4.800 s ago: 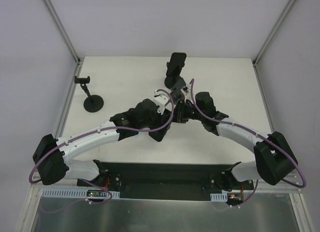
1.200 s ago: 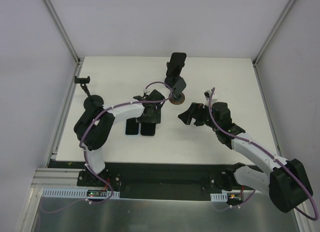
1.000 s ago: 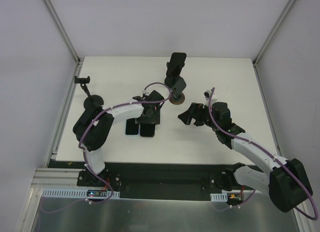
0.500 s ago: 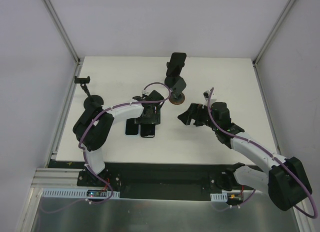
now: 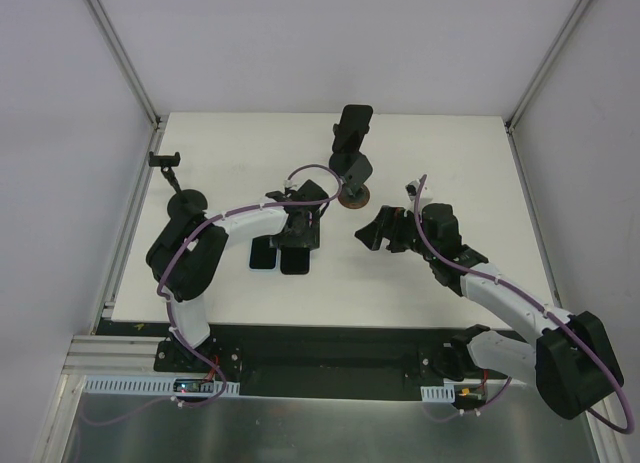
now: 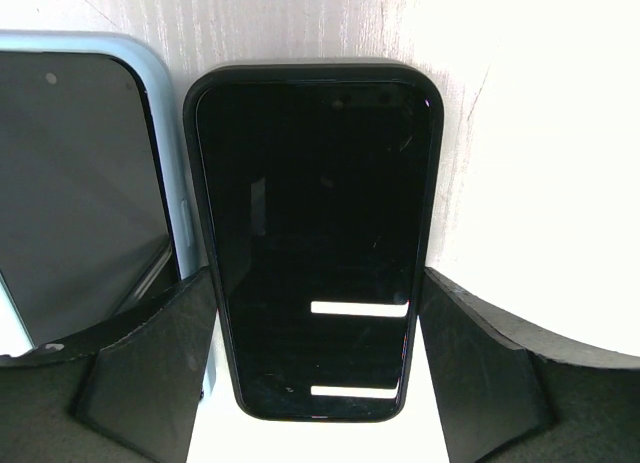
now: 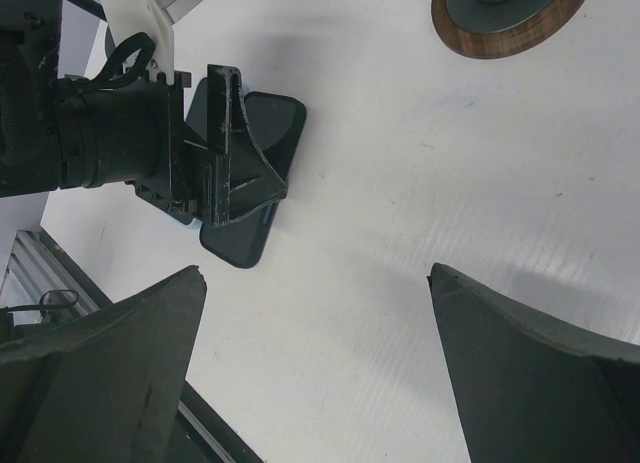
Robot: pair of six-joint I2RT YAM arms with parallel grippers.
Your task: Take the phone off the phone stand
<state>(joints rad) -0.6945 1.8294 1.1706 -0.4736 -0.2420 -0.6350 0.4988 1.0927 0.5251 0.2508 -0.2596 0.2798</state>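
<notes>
Two phones lie flat on the white table (image 5: 450,163), side by side, near the middle. One is the black phone (image 6: 315,183). The other is the light blue phone (image 6: 80,183), just to its left.

The left gripper (image 6: 315,275) is down over the black phone, with one finger right by each long edge. I cannot tell if it is squeezing the phone or only sitting around it. The right gripper (image 7: 318,283) is wide open and holds nothing. It hangs over bare table to the right.

Farther back is the phone stand (image 5: 350,173) with a round brown foot. A dark flat thing (image 5: 354,128) on top of it is just its own plate, with no phone on it, so I think the job may be all done. The small stand (image 5: 172,178) at the far left looks empty.
</notes>
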